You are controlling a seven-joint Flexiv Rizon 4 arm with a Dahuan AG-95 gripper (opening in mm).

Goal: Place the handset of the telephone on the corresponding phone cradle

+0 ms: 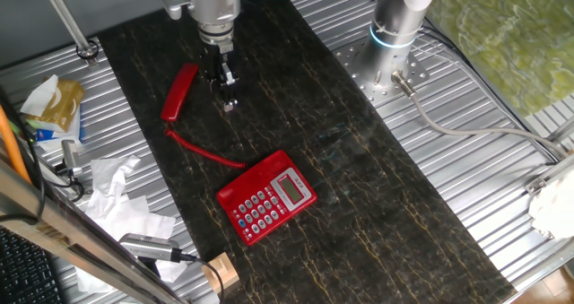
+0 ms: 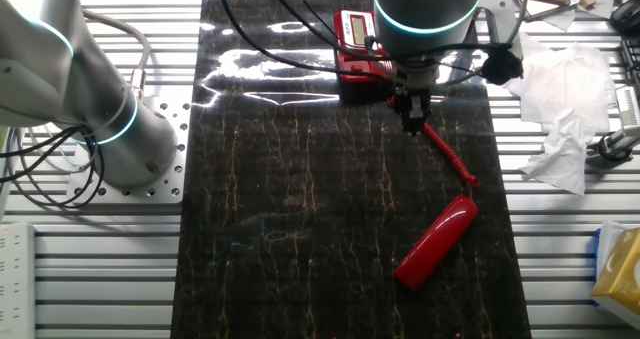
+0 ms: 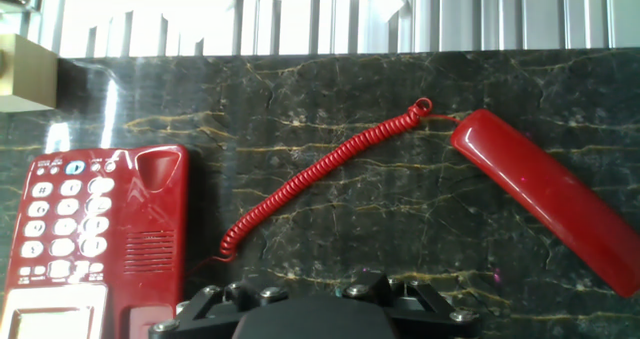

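handset (image 1: 179,92) lies off the telephone (image 1: 266,196); gripper (image 1: 227,93) hangs beside it, about half open.

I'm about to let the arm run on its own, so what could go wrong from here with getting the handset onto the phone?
The handset lies flat on the mat, apart from the telephone, so a grasp on its glossy body may slip. Its coiled cord stretches between them and could drag the base or snag the gripper. The phone cradle is narrow; a tilted handset could miss.
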